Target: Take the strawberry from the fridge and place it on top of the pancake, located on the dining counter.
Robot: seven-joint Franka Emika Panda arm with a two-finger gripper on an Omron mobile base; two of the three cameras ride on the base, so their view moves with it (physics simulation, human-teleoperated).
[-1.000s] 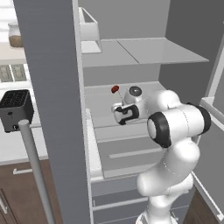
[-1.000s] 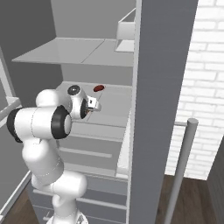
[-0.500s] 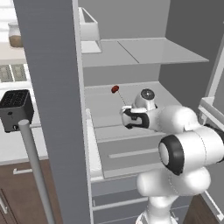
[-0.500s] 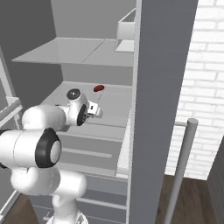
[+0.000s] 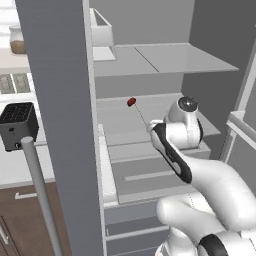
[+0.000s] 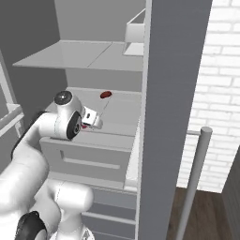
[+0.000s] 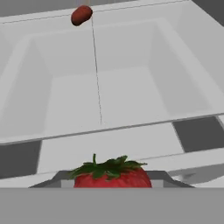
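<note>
Gripper [image 6: 85,125] pinching the strawberry [image 7: 112,176] inside the fridge [image 5: 150,65].
Risk: a jolt against the shelf [image 5: 165,59] during withdrawal could dislodge it.

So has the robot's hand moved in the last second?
Yes. The gripper has pulled back a little inside the fridge, away from the dark fruit, with the strawberry held between its fingers.

Fridge [image 5: 150,20] interior was mostly open. Middle shelf [image 5: 165,107] lay bare apart from a small maroon fruit [image 5: 131,102] far back left, well apart from the strawberry [image 7: 112,176] sitting right at the hand. Upper shelf [image 5: 190,57] capped headroom. Open door [image 5: 65,125] walled the left side, a door bin [image 5: 102,35] jutting inward up high.
</note>
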